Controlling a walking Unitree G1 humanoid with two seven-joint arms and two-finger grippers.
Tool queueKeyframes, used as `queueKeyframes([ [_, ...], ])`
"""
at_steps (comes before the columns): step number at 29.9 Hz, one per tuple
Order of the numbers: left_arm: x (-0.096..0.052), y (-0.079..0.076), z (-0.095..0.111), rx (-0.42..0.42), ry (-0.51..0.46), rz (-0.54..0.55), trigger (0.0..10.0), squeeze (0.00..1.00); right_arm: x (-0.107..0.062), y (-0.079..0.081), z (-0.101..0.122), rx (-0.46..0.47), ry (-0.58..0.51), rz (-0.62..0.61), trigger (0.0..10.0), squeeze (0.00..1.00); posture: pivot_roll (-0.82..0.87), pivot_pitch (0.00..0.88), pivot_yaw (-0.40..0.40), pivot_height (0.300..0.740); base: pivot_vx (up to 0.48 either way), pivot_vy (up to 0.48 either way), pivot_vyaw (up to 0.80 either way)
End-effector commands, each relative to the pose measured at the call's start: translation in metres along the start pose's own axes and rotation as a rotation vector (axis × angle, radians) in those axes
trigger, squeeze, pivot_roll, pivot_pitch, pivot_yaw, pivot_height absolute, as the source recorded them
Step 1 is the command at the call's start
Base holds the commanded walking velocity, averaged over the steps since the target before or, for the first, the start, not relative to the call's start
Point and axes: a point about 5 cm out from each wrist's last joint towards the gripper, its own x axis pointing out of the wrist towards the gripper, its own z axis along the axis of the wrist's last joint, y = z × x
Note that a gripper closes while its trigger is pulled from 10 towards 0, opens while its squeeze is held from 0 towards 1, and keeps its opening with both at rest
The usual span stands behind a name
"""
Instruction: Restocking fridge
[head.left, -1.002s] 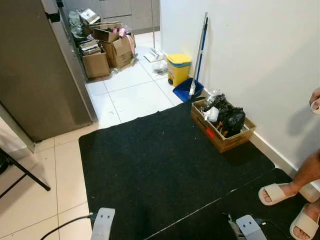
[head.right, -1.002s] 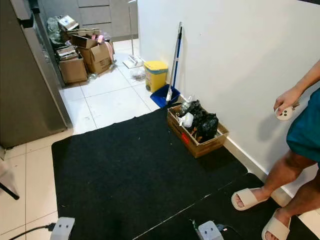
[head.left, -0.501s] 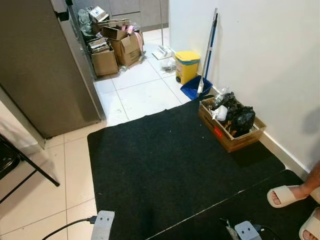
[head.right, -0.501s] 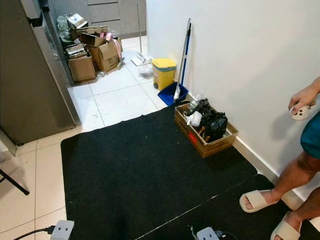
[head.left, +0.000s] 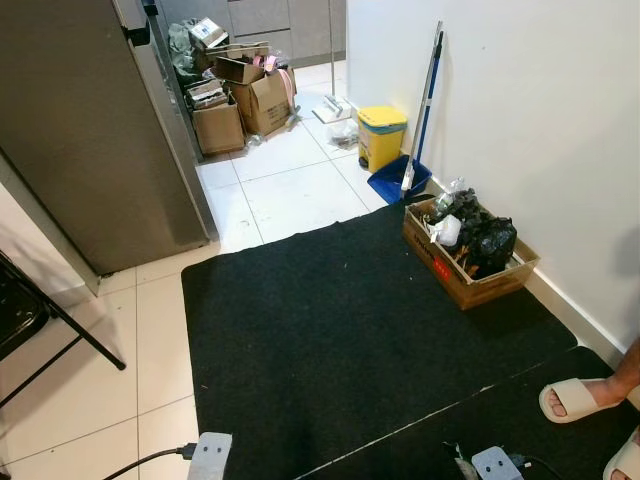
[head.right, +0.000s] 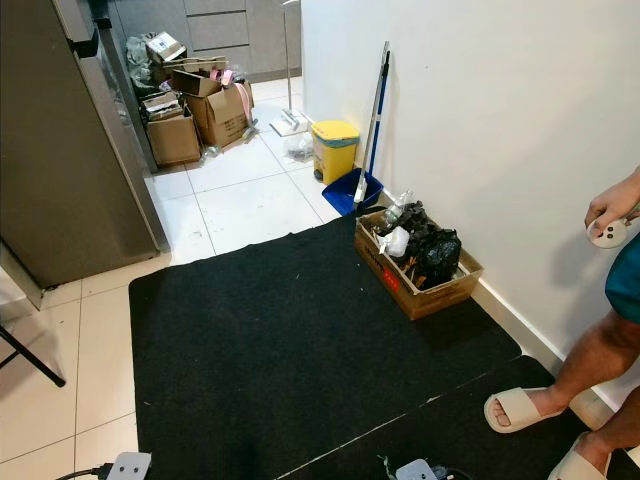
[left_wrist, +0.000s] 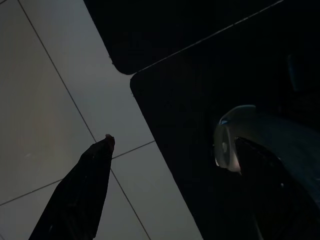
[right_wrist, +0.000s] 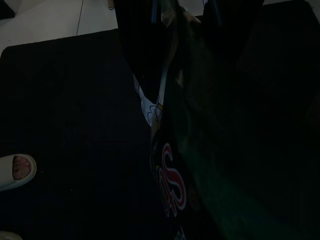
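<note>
A grey fridge (head.left: 90, 130), door closed, filled the upper left of the head views. A black mat (head.left: 350, 330) covered the centre; a cardboard box (head.left: 470, 250) of dark items sat at right against the wall. The left gripper (left_wrist: 170, 150) hung over tile, fingers (left_wrist: 85, 190) spread apart. The right gripper (right_wrist: 180, 30) clamped a dark green packet (right_wrist: 190, 165) above the mat. A person's sandalled foot (head.right: 520, 408) stood at lower right.
</note>
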Motion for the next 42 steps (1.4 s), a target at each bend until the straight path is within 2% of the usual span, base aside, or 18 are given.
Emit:
queueKeyframes([
  [1, 0.001, -0.004, 0.002, 0.005, 0.002, -0.004, 10.0, 0.00, 0.000, -0.002, 0.002, -0.002, -0.015, -0.005, 10.0, 0.00, -0.04, 0.000, -0.014, 0.740, 0.000, 0.000, 0.00],
  [5, 0.001, -0.004, 0.004, -0.010, -0.016, -0.008, 10.0, 0.00, 0.000, -0.001, 0.001, -0.003, -0.015, -0.005, 10.0, 0.00, -0.04, 0.000, -0.014, 0.740, 0.000, 0.000, 0.00],
  [15, 0.001, -0.005, 0.002, 0.017, -0.006, -0.020, 10.0, 0.00, 0.000, -0.002, 0.001, -0.011, -0.011, -0.005, 10.0, 0.00, -0.03, 0.000, -0.022, 0.740, 0.000, 0.000, 0.00],
  [27, 0.000, 0.002, 0.003, 0.037, -0.007, -0.016, 10.0, 0.00, 0.000, 0.000, 0.005, -0.027, -0.020, -0.001, 10.0, 0.00, -0.02, 0.000, -0.009, 0.740, 0.276, 0.000, 0.00],
  [42, 0.000, -0.002, 0.004, 0.046, -0.011, -0.032, 10.0, 0.00, 0.000, -0.003, 0.014, -0.045, -0.035, -0.001, 10.0, 0.00, -0.02, 0.000, -0.012, 0.740, 0.282, 0.000, 0.00],
])
